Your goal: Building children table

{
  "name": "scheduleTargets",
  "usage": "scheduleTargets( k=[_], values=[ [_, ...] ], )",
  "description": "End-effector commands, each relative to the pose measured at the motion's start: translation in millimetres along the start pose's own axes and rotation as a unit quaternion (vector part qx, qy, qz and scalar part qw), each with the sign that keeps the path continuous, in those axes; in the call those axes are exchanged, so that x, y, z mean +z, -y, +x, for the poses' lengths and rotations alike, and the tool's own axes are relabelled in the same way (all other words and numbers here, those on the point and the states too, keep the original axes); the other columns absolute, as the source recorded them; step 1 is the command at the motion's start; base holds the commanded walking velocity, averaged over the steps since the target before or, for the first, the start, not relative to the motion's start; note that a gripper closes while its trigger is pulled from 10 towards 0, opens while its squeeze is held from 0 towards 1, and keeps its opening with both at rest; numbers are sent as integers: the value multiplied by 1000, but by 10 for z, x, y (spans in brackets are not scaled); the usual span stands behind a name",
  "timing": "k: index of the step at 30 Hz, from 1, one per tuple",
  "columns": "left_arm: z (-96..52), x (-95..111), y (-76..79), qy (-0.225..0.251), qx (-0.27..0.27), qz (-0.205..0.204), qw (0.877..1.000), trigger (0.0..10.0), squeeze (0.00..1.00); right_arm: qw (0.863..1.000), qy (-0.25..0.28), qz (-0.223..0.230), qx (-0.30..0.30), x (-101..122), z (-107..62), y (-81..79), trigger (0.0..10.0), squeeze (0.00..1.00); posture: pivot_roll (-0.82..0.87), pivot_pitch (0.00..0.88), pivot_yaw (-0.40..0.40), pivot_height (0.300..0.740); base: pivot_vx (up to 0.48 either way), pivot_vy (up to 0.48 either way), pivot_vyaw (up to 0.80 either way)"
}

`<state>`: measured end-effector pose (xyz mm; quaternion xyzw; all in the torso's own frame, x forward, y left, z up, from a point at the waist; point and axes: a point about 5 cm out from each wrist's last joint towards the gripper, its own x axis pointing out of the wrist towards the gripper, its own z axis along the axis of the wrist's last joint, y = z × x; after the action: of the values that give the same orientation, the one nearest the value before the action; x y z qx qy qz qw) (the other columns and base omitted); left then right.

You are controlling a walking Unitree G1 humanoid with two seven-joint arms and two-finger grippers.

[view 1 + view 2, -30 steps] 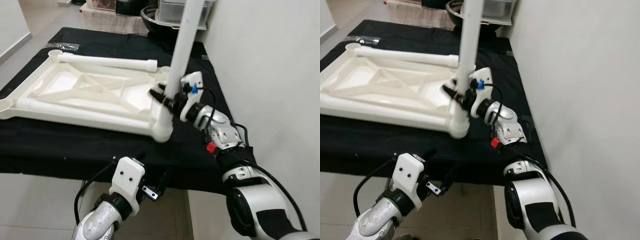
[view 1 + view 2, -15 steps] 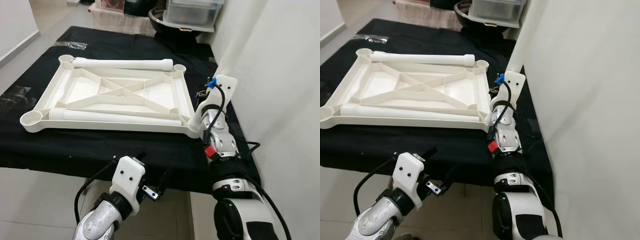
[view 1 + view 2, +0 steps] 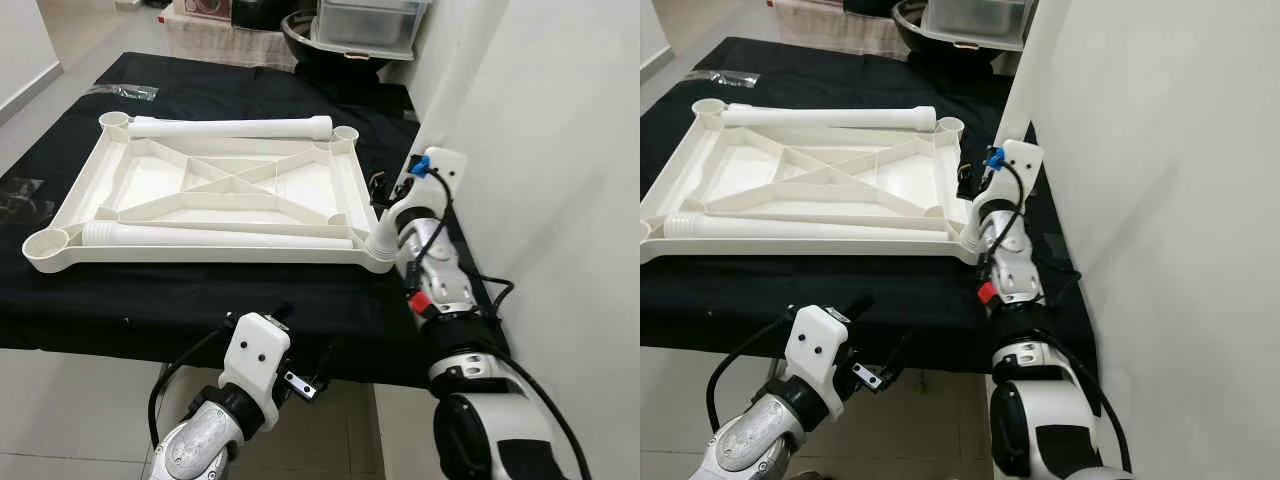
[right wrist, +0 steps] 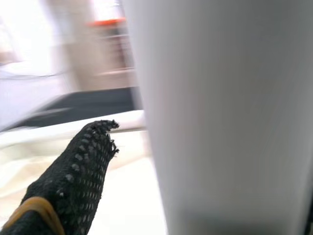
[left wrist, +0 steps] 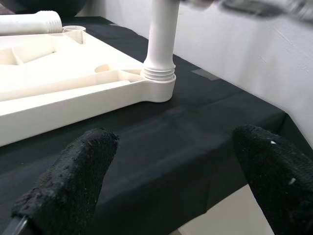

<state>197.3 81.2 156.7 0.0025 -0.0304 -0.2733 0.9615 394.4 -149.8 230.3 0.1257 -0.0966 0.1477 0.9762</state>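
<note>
The tabletop [image 3: 210,195] lies flat on the desk [image 3: 200,290] again, no longer tilted. The right tool [image 3: 385,195] is open around the upright leg [image 5: 161,39] in its corner socket; the left tool [image 5: 166,181] hangs spread. One leg looks seated; two legs [image 3: 230,127] await.

Upright leg's [image 3: 1032,70] top cut off by the frame edge; right tool's [image 3: 385,195] grip open.

A black cloth-covered surface [image 3: 200,300] stands against a plain white wall [image 3: 560,150]. Pale tiled floor [image 3: 60,420] lies below; a clear plastic storage box [image 3: 368,25] sits beyond.
</note>
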Motion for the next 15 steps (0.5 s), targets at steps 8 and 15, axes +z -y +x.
scheduleTargets(
  k=[8,15],
  values=[
    [-5,-32,21,-3,-1,-6,1000,10000,0,913,-101,33,395,-91,-273,-227,10000,0,123,105,-141,740,0,0,0],
    [-13,-24,26,-2,0,-6,1000,10000,0,854,-138,13,501,-207,-283,-482,7490,0,131,109,-142,740,0,0,0]
  ],
)
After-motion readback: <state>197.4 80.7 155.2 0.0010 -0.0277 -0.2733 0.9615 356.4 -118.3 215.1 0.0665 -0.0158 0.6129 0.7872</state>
